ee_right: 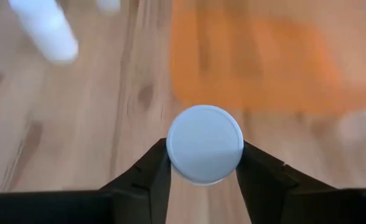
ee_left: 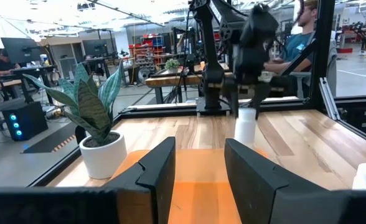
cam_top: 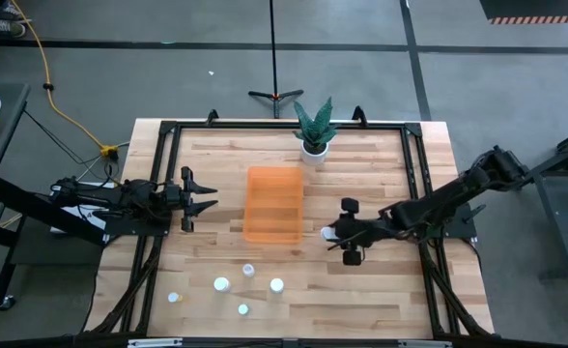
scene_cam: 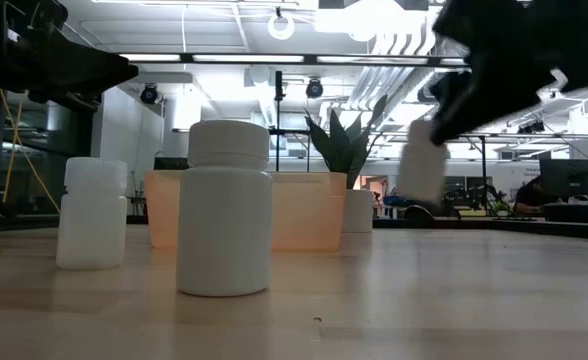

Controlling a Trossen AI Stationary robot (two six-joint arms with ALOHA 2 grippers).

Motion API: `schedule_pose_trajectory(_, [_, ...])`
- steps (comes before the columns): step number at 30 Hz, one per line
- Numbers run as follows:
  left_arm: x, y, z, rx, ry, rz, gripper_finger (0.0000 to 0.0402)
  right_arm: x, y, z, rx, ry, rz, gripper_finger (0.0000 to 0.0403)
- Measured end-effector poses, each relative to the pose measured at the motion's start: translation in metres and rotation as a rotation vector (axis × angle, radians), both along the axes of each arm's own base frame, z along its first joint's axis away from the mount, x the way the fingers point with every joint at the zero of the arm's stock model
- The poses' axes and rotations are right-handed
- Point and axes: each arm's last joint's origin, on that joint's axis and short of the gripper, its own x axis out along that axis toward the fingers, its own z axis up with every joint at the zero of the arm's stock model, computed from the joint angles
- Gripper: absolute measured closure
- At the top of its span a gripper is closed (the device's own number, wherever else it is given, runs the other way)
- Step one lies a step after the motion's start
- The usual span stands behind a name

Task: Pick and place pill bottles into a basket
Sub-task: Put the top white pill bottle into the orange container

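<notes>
A pale wooden table with a black frame carries the orange basket near its middle; a white potted plant stands at the far edge; five pill bottles stand scattered near the front edge.

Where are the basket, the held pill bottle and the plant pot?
basket [cam_top: 273, 205]: high view, on its floor.
held pill bottle [ee_right: 205, 144]: right wrist view, on its cap, between the right end effector's fingers.
plant pot [ee_left: 102, 155]: left wrist view, on its wall.

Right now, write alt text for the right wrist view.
The right gripper clamps a white pill bottle by its cap, seen from above over the wooden table. The orange basket lies just ahead; another pill bottle stands off to one side.
</notes>
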Motion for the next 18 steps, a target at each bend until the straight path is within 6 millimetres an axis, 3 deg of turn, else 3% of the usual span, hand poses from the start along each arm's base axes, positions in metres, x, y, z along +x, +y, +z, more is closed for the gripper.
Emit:
schedule_pose_trajectory(8, [0.0, 0.0, 0.0, 0.0, 0.0, 0.0, 0.0229, 0.018, -0.012, 0.024, -0.129, -0.25, 0.029, 0.0252])
schedule_pose_trajectory(18, [0.0, 0.0, 0.0, 0.0, 0.0, 0.001, 0.0229, 0.047, -0.054, 0.011, -0.03, -0.298, 0.116, 0.0253])
